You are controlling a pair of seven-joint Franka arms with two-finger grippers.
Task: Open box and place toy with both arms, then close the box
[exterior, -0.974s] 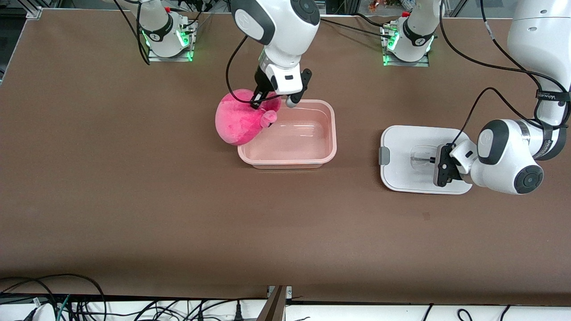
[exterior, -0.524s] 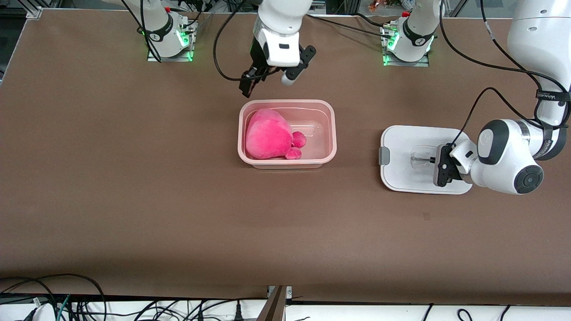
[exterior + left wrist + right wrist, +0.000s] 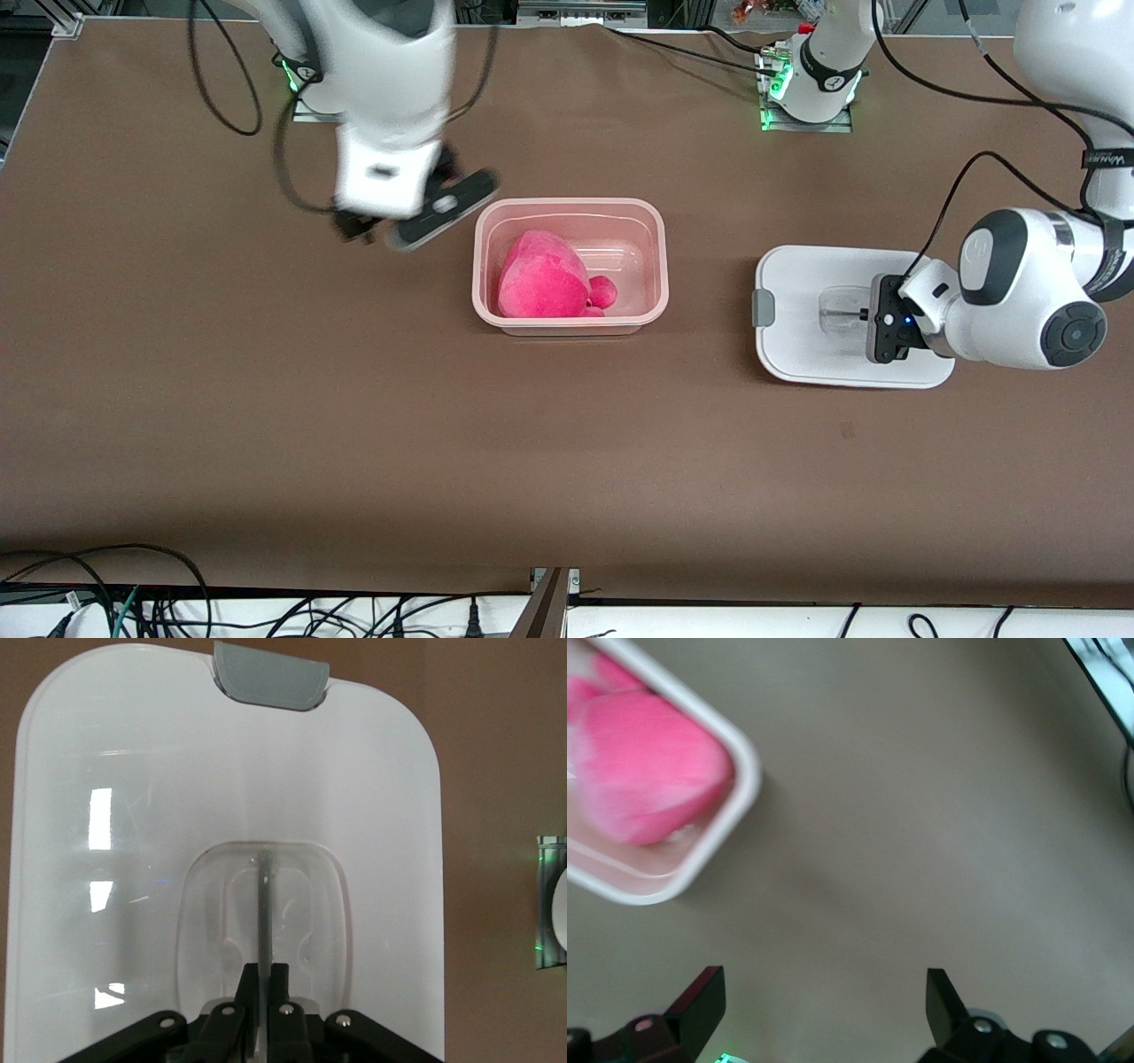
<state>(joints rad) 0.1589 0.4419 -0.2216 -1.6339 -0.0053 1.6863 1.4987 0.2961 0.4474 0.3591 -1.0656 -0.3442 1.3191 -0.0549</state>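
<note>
Right wrist view: right claw [image 3: 824,1010] spread wide, seemingly empty; left wrist view: left claw [image 3: 264,979] pinches lid handle [image 3: 263,912].

The box [image 3: 570,266] sits on the worktop [image 3: 354,425], near its middle and a little toward the bases. The toy [image 3: 542,286] lies in the box, in the half toward the right arm's end. The lid [image 3: 811,310] is held up off the worktop at 3 o'clock from the box in the front view, well apart from it, toward the left arm's end. The left tool [image 3: 864,313] is on the lid, its fingers [image 3: 266,988] pinched on the bar of the lid's centre handle [image 3: 263,921]. The right tool [image 3: 403,226] is over bare worktop at 9 o'clock from the box, just beside it, fingers spread.
</note>
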